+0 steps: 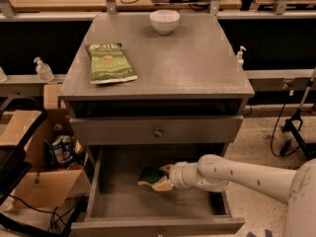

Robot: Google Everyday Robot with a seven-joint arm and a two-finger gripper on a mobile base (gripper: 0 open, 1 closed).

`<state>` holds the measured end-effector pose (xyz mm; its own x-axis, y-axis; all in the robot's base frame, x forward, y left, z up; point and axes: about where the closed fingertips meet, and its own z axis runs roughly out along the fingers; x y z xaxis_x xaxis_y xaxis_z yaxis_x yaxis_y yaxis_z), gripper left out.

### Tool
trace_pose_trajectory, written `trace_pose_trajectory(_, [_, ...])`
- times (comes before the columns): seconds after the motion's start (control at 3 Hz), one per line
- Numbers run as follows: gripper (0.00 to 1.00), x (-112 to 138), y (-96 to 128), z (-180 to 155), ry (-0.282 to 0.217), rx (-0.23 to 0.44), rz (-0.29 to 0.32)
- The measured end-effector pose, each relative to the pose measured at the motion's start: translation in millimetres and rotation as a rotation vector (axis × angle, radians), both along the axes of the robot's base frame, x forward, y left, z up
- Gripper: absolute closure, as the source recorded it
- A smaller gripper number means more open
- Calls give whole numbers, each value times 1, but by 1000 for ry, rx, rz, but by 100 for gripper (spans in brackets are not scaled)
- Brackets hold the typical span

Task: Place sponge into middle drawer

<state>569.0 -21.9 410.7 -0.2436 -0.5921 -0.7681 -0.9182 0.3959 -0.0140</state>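
While inside the open drawer (148, 209), the tool (164, 177) grips the sponge (149, 175) at its tip.

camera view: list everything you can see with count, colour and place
cabinet: 1, grey, centre of view
bowl: 1, white, back of the cabinet top
chip bag: 1, green, left side of the cabinet top
closed drawer: 1, grey with a small knob, under the top
open drawer: 1, grey, pulled out below the closed one
sponge: 1, dark green over pale yellow, in the open drawer near its middle
pump bottles: 2, clear, one left of the cabinet, one right
cardboard box: 1, brown, floor at left
arm: 1, white, reaching in from the right
end effector: 1, tan, inside the open drawer at the sponge
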Motion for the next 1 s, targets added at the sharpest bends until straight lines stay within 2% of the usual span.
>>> trace_pose_trajectory(0.33, [84,-2,3,-6,12,9,2])
trace_pose_trajectory(1.0, [37,-3,7,-8,16,12,8])
